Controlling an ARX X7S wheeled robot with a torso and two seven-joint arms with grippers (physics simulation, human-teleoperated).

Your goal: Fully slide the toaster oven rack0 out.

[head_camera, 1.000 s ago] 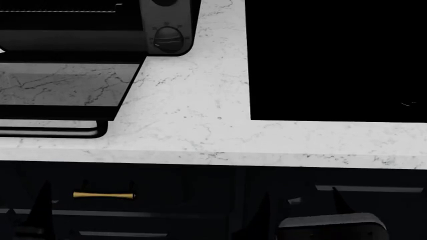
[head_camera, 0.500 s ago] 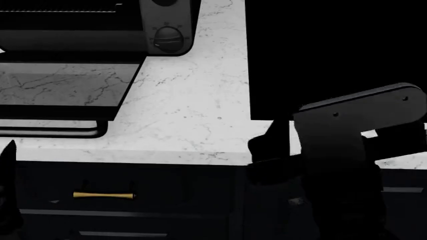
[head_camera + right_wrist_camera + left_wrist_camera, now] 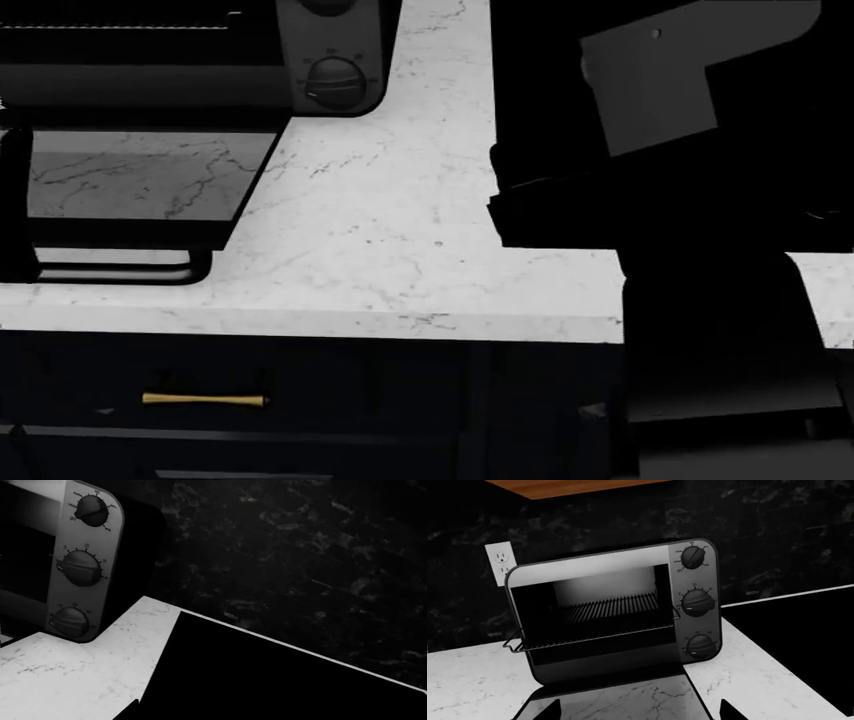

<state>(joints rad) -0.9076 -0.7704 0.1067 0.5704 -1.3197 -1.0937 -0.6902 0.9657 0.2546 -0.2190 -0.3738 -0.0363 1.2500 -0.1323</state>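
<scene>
- Toaster oven [image 3: 614, 615]: door dropped open, exposing the rack [image 3: 602, 622] for pulling.
- My left gripper [image 3: 639, 711]: spread wide, facing the rack.
- My right gripper: state cannot be told.

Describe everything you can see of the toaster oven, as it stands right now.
The toaster oven is a boxy black countertop unit with rounded corners, standing on the white marble counter against a dark backsplash. Its glossy glass door is folded down flat over the counter, mirroring the marble. Inside, a wire rack sits level, its front edge about at the opening. A grey vertical control strip on one side carries three round ribbed dials. Neither claw touches it.
</scene>
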